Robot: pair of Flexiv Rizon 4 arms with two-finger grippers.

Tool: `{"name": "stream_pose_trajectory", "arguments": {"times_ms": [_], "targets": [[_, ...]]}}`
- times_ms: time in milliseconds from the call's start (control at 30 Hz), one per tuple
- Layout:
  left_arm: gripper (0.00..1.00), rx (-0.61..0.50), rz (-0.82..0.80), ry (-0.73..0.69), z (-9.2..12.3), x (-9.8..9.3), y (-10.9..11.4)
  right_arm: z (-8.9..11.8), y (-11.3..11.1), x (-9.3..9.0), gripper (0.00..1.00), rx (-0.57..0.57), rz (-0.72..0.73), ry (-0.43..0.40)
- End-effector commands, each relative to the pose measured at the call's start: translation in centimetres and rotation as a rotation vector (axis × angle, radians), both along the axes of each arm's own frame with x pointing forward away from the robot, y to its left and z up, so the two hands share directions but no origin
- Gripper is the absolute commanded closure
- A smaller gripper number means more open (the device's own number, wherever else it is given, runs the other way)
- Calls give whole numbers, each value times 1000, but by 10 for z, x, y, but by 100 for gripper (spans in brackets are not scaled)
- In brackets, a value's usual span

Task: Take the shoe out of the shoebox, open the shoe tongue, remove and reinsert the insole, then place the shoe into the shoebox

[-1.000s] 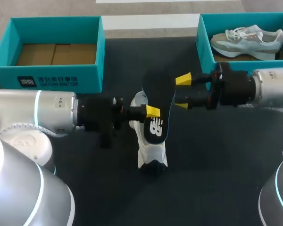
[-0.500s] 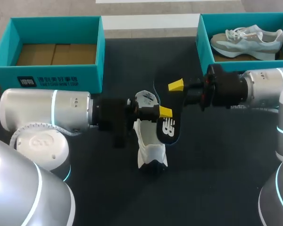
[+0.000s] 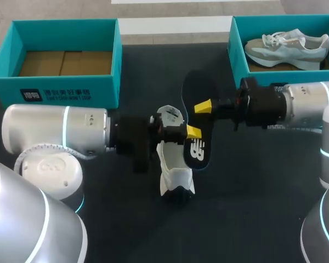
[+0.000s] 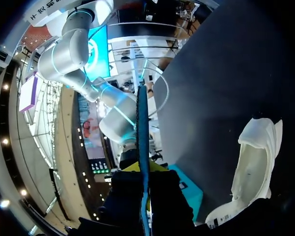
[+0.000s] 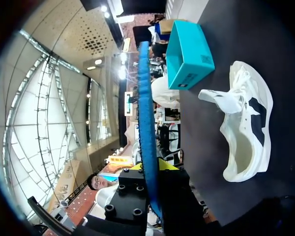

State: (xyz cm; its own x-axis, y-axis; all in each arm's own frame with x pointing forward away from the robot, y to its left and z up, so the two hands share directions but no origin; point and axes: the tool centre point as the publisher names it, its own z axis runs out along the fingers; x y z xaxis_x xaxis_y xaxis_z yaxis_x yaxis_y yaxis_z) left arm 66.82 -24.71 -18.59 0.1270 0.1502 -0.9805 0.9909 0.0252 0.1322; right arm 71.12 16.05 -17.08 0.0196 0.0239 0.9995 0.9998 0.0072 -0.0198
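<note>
The insole [image 3: 196, 87] is showing a black face with white letters near one end. Seen from its thin edge in the wrist views, it is looking bright blue. The shoe [image 3: 174, 170] is looking white, with black patches on its side. The surface [image 3: 252, 192] is looking dark, almost black. The left tool [image 3: 192, 131] and right tool [image 3: 203, 106] are showing yellow tips. The left arm [image 3: 55, 134] and right arm [image 3: 310, 104] are shining silver-white with thin light-blue rings, turning black near the tools. The left box [image 3: 66, 87] is looking teal with brown card inside. The right box [image 3: 238, 52] is looking teal too. The second shoe [image 3: 288, 46] is looking pale grey and white.
</note>
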Motion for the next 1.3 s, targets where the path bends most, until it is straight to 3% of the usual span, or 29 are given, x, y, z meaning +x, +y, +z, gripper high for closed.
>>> {"name": "stream_pose_trajectory", "arguments": {"times_ms": [33,233,367,533,767,900,933,1300], "targets": [[0,7,9,13,0,-8,6,-4,0,8,100,4,8,3],[0,34,36,25,2,-2,27,-14,-7,9,100,17,5,18],[0,66,72,33,6,11,47,-20,-11,10,100,17,3,29],[0,153,100,49,16,31,55,-27,-11,10,100,21,6,39],[0,455,120,103,36,46,43,-39,-6,9,100,21,10,56],[0,760,105,127,36,49,37,-43,-4,8,100,17,11,59],[0,783,129,102,37,49,37,-43,-4,8,100,16,12,59],[0,783,129,102,37,49,37,-46,-1,12,100,-13,42,50]]}}
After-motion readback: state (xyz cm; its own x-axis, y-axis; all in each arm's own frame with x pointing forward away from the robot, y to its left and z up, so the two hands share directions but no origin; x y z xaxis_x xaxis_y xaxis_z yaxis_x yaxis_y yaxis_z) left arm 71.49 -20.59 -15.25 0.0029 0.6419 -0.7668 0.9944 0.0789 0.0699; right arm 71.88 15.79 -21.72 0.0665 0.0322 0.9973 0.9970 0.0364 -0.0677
